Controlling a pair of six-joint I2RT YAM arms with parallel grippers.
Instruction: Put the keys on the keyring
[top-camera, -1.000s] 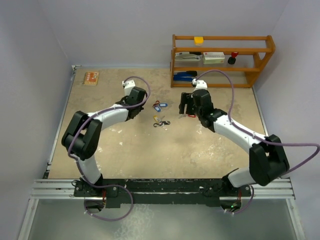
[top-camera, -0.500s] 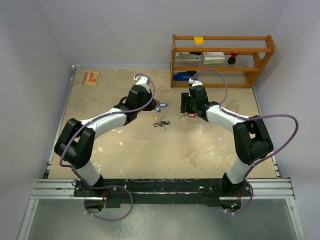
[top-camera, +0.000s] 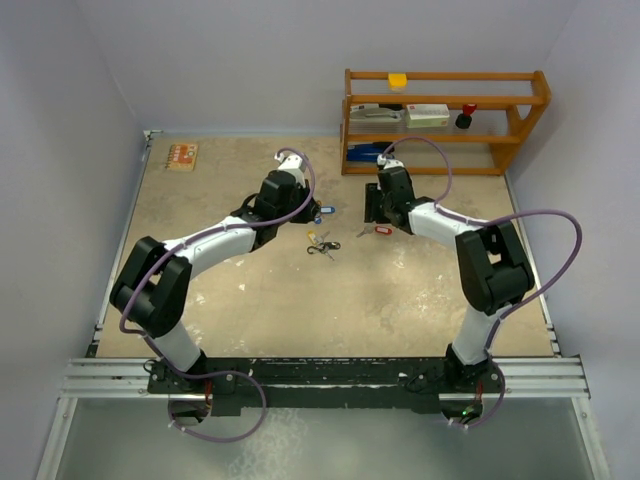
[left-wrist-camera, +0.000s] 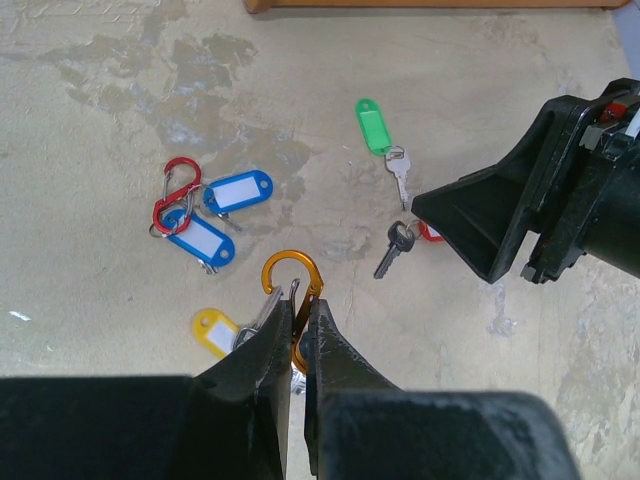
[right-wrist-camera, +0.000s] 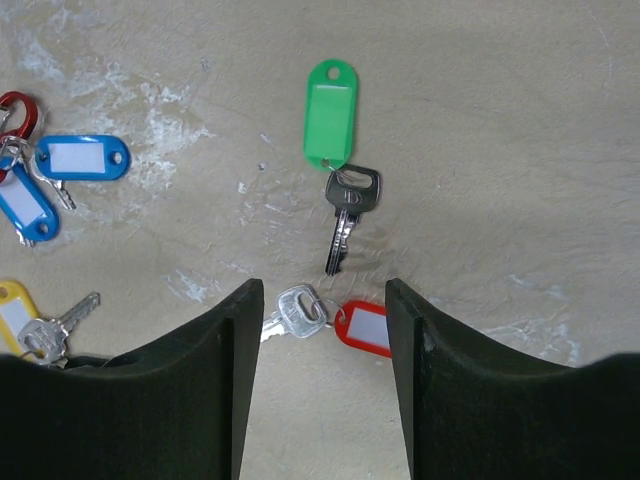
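Note:
In the left wrist view my left gripper (left-wrist-camera: 298, 305) is shut on an orange keyring clip (left-wrist-camera: 292, 272), held well above the table. A yellow-tagged key (left-wrist-camera: 215, 331) lies beside it. Two blue-tagged keys (left-wrist-camera: 218, 213) hang on a red clip (left-wrist-camera: 174, 191). My right gripper (right-wrist-camera: 322, 300) is open, low over the table, its fingers either side of a silver key (right-wrist-camera: 300, 311) with a red tag (right-wrist-camera: 366, 328), touching neither. A green-tagged key (right-wrist-camera: 331, 112) lies just beyond. In the top view the two grippers (top-camera: 305, 212) (top-camera: 375, 222) face each other across the keys.
A wooden shelf (top-camera: 445, 120) with a stapler, boxes and small items stands at the back right, close behind the right gripper. A dark clip with a key (top-camera: 324, 246) lies nearer the arms. An orange card (top-camera: 182, 156) lies at the back left.
My right arm has reached further out and lowered over the red-tagged key, its jaws narrowing. My left arm has moved right toward the keys, still holding the orange clip.

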